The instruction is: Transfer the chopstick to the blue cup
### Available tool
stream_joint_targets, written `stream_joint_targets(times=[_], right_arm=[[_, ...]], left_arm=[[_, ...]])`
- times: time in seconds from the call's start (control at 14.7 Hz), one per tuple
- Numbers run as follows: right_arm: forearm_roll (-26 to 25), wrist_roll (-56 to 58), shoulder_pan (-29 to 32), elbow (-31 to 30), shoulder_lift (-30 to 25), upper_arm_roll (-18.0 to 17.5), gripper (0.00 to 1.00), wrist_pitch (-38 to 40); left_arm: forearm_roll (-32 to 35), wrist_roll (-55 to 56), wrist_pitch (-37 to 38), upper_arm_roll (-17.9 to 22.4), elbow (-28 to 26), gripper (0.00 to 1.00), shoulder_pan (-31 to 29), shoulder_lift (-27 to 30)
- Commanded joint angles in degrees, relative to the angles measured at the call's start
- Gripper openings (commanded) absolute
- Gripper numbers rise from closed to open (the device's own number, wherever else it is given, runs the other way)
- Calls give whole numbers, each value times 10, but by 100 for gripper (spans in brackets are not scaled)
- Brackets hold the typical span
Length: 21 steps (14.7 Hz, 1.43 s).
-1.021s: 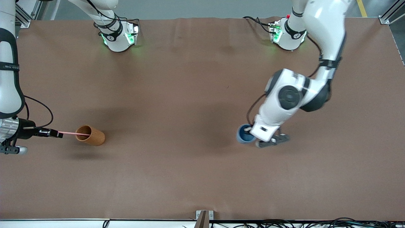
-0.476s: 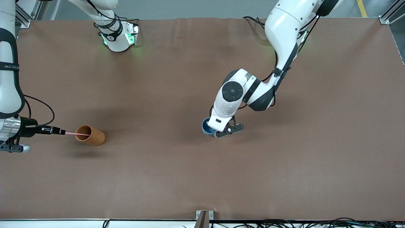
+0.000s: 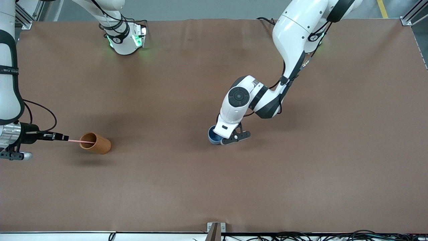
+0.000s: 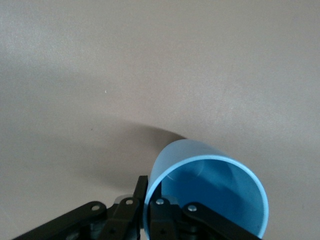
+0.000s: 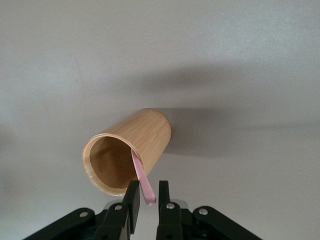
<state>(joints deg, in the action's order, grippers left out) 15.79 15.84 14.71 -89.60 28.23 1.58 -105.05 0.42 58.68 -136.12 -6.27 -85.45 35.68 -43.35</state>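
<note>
The pale pink chopstick (image 3: 80,140) sticks out of the mouth of the orange-brown cup (image 3: 99,144), which stands upright near the right arm's end of the table. My right gripper (image 3: 66,137) is at the stick's free end. In the right wrist view the stick (image 5: 143,179) leans on one finger, and the fingers of the right gripper (image 5: 146,192) stand a little apart around it. My left gripper (image 3: 219,138) is shut on the wall of the blue cup (image 3: 212,136), holding it upright over the middle of the table. In the left wrist view the left gripper (image 4: 148,200) has one finger inside the blue cup (image 4: 210,190) and one outside.
The brown table (image 3: 214,187) carries only the orange-brown cup, which also shows in the right wrist view (image 5: 135,145). The two arm bases stand along the edge farthest from the front camera. A small metal bracket (image 3: 215,227) sits at the nearest edge.
My left gripper has carried the blue cup from the left arm's side to over the middle of the table. My right gripper has shifted slightly along the stick; the orange-brown cup has not moved.
</note>
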Motion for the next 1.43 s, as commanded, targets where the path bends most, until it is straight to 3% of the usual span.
stream_joint_targets(times=[0.0, 0.07, 0.34, 0.68, 0.95, 1.36], right_arm=[[26, 4, 10, 3, -5, -7, 23, 4], [48, 5, 11, 3, -5, -7, 23, 4], [62, 9, 17, 2, -2, -6, 23, 5], [64, 10, 18, 4, 2, -7, 23, -2], [65, 11, 18, 4, 2, -7, 23, -26], [66, 11, 23, 5, 4, -7, 23, -26]], left_arm=[[19, 7, 1, 8, 12, 74, 4, -3], [27, 6, 8, 8, 12, 100, 2, 3], [58, -13, 90, 6, 14, 100, -46, 90], [50, -112, 171, 0, 12, 100, -133, 204], [37, -183, 205, -1, 12, 100, -184, 243], [-23, -426, 301, 0, 12, 100, -294, 302]])
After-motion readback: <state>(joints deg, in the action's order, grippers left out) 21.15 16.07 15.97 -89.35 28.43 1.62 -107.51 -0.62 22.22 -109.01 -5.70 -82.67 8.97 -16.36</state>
